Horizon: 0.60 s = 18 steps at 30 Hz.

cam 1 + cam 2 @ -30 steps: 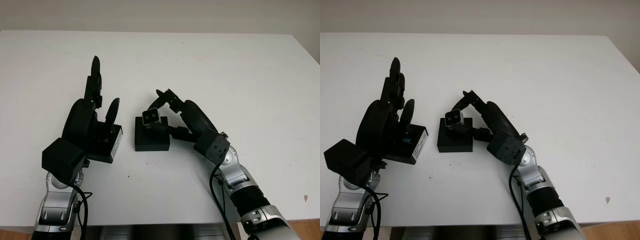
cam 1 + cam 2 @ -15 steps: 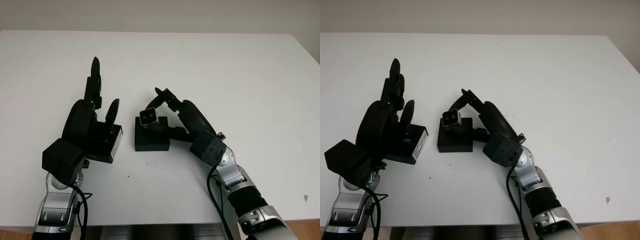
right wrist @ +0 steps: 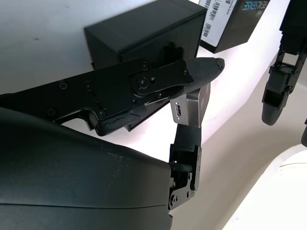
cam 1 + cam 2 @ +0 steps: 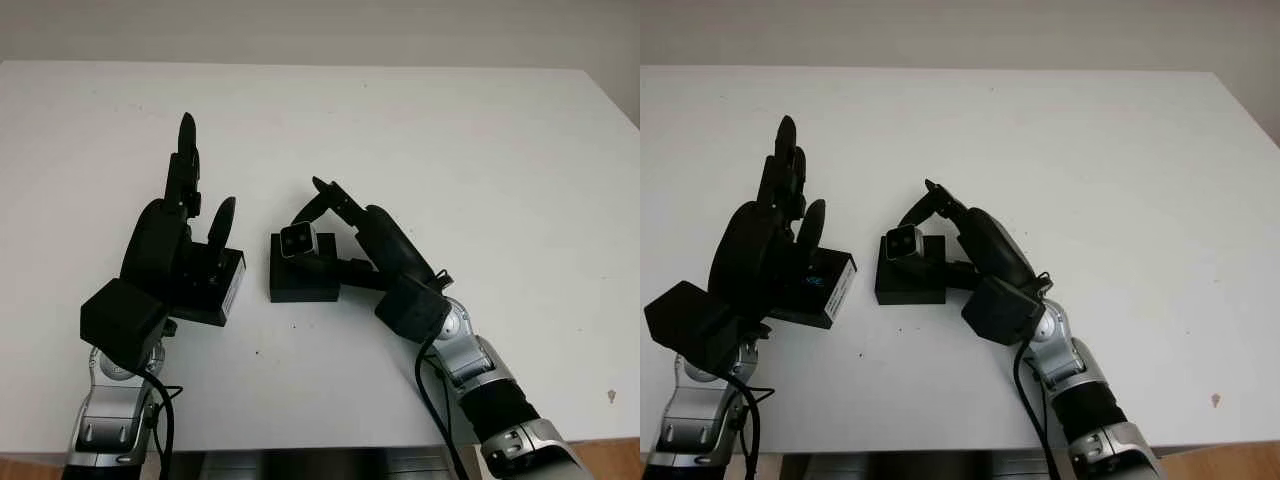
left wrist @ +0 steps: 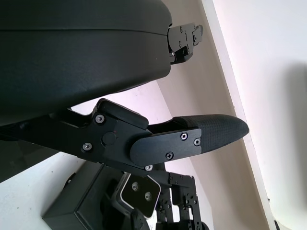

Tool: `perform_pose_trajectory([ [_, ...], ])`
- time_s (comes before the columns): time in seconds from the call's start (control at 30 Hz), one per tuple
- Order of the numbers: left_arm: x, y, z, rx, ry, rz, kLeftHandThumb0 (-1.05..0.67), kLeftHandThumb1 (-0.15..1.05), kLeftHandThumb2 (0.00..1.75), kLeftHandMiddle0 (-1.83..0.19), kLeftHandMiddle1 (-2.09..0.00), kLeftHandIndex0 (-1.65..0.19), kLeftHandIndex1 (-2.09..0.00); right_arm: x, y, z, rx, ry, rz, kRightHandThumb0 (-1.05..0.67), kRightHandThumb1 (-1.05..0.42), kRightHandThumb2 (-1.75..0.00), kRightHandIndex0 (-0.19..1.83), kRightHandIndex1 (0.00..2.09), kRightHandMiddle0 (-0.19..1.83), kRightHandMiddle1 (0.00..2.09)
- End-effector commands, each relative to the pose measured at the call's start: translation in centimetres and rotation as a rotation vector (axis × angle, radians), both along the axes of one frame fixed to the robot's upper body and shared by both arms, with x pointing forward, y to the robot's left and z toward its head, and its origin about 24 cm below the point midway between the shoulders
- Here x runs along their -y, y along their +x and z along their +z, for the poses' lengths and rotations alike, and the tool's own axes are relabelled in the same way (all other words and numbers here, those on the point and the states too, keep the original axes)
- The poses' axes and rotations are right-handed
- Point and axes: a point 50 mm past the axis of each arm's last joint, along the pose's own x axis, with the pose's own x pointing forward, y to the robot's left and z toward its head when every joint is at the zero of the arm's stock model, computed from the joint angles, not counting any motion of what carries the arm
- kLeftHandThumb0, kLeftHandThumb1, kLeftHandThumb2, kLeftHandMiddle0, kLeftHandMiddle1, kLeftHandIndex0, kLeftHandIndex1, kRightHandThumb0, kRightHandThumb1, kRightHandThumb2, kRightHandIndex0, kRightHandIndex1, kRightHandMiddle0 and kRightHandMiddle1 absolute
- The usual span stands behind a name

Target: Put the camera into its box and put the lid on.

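Observation:
A small silver camera point(image 4: 298, 241) with a dark lens face is pinched in my right hand point(image 4: 322, 232), just above the far edge of the open black box point(image 4: 303, 281) at mid-table. In the right wrist view the camera point(image 3: 194, 106) sits between a fingertip point(image 3: 206, 67) and a lower finger, over the box point(image 3: 144, 29). The black lid point(image 4: 221, 290), with a white label on its side, lies left of the box. My left hand point(image 4: 195, 215) is open, upright over the lid's left part.
The white table point(image 4: 450, 140) stretches wide behind and to the right of the hands. Its front edge point(image 4: 330, 448) runs just behind my forearms.
My right hand has carried the camera slightly down and toward the box, with the forearm shifting left. The left hand and lid stayed put.

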Motion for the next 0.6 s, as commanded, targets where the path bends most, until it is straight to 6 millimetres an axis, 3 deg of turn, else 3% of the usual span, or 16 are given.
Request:
perform_pose_trajectory([
  [0.0, -0.04, -0.18, -0.17, -0.001, 0.010, 0.001, -0.75, 1.05, 0.60, 0.19, 0.00, 0.19, 0.00, 0.04, -0.35, 0.11, 0.017, 0.005, 0.003, -0.38, -1.05, -0.14, 0.17, 0.06, 0.21, 1.59],
  [0.57, -0.04, -0.19, -0.22, -0.010, 0.012, 0.002, -0.75, 1.05, 0.60, 0.19, 0.00, 0.19, 0.00, -0.19, -0.46, -0.70, 0.006, -0.009, -0.024, -0.37, -1.05, -0.13, 0.18, 0.06, 0.20, 1.59],
])
